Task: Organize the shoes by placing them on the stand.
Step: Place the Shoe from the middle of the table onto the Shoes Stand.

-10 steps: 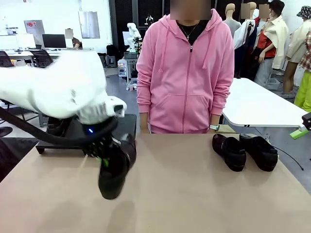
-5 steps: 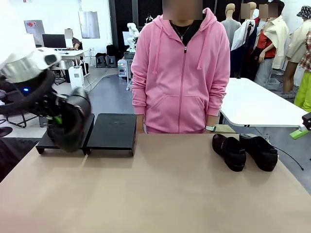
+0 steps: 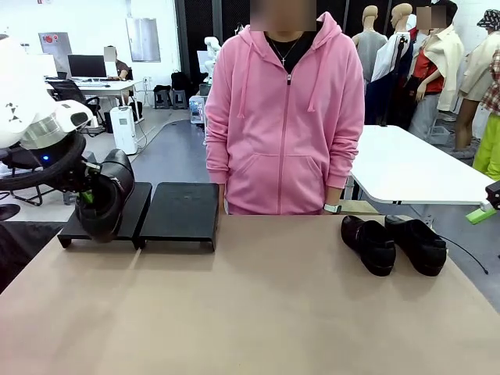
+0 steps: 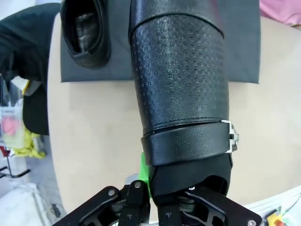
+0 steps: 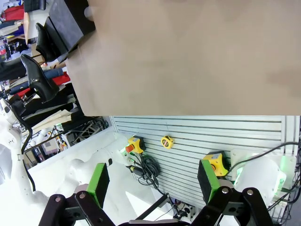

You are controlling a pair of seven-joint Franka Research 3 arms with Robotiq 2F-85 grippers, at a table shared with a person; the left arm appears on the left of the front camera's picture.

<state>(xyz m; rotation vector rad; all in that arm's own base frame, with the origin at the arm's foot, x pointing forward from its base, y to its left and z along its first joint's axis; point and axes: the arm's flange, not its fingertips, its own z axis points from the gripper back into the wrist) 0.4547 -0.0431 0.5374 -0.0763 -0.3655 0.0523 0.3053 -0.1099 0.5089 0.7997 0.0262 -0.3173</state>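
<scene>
**Stand** (image 3: 181, 212): low black sloped platform in two sections side by side, at the far-left corner of the desk (image 3: 258, 312), set along the far edge. The right section is bare.

**Held shoe** (image 3: 108, 195): glossy black loafer carried in the air over the stand's left section, toe pointing up and away. It is gripped at the rear, probably so the toe leads and the sole can settle onto the slope beside its mate.

**Placed shoe** (image 4: 87, 30): rests on the stand's left section, opening upward, just beside the held shoe. By this count one of four is stored and a second is about to be set down.

**First waiting shoe** (image 3: 369, 244) and **second waiting shoe** (image 3: 416, 242): these lie side by side near the far-right corner of the desk, toes toward the far edge. They are well apart from the stand and look to be next in turn.

**Left pincer** (image 3: 90, 195): jaws drawn tight and clamped on the held shoe's rear rim, with a green pad (image 4: 145, 172) pressed against the leather.

**Right pincer** (image 5: 153, 186): jaws spread wide with nothing between them. It touches nothing, hangs off the desk's edge and appears idle.

**Person** (image 3: 285, 133): stands behind the far edge with arms hanging, touching nothing on the desk.
</scene>
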